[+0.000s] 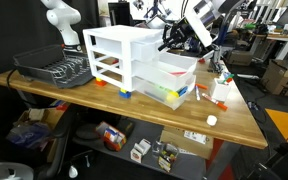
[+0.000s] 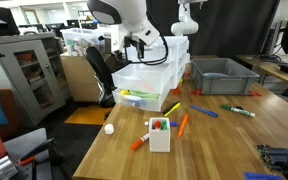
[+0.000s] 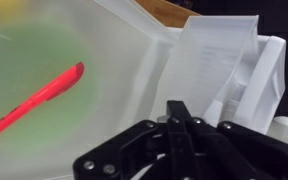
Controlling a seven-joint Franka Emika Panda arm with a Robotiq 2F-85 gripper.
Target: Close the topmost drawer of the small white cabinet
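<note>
The small white cabinet [image 1: 114, 55] stands on the wooden table and also shows in an exterior view [image 2: 176, 52]. Its drawers are pulled out. The topmost drawer [image 1: 176, 63], of translucent white plastic, sticks out of the frame and shows in both exterior views [image 2: 149, 75]. Below it the lowest drawer [image 2: 144, 97] shows yellow-green items. My gripper [image 1: 181, 42] hangs just in front of the topmost drawer's front end in both exterior views [image 2: 134, 52]. In the wrist view its fingers [image 3: 179, 112] are together and hold nothing. Translucent drawer walls [image 3: 84, 90] fill that view, with a red item lying in the open drawer.
A black wire dish rack [image 1: 54, 68] stands beside the cabinet and also shows in an exterior view [image 2: 224, 75]. Loose markers [image 2: 204, 112], a small white box [image 2: 159, 133] and a white cap [image 2: 109, 128] lie on the table. A chair [image 2: 99, 70] stands beyond the table edge.
</note>
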